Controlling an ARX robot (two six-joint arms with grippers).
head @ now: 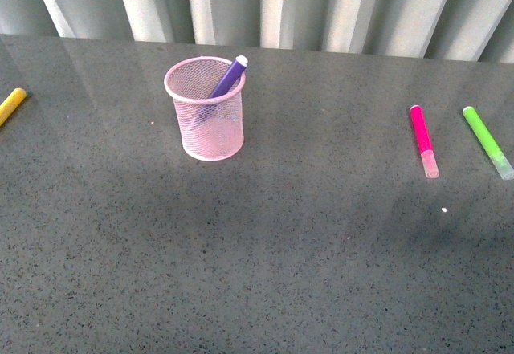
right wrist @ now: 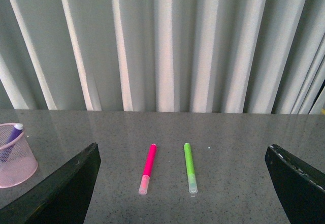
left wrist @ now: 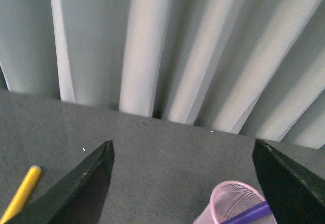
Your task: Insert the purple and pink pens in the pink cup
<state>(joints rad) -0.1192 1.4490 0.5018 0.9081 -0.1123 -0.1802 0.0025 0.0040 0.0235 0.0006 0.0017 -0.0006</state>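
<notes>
The left gripper (left wrist: 183,141) has its two dark fingers spread wide with nothing between them. They touch nothing and hang above the table. The right gripper (right wrist: 183,148) is spread just as wide and is also empty, clear of the surface.

Between the left fingers, low in the left wrist view, is the pink cup (left wrist: 231,203). The purple pen (left wrist: 249,214) lies across its mouth. A yellow pen (left wrist: 23,196) lies on the table off to the other side. Between the right fingers, the pink pen (right wrist: 147,168) and a green pen (right wrist: 189,168) lie flat side by side, near each other but not touching, with their pale caps toward the camera.

The front view shows neither arm, but it gives the whole layout. The cup stands upright left of centre. The purple pen is inside it, leaning on the rim with its pale cap poking above the edge. The pink pen lies well apart from the cup, far to the right, and the green pen is just beyond it near the right edge. The yellow pen is at the far left edge, partly cut off. The right wrist view also shows the cup and the two right-hand pens together. The left wrist view also shows the cup and the yellow pen.

The table (head: 265,274) is dark grey with fine speckles and a slight sheen, and a small white speck (head: 444,209) lies near the pink pen. Behind the table hangs a pale grey curtain (head: 273,5) in vertical folds.
</notes>
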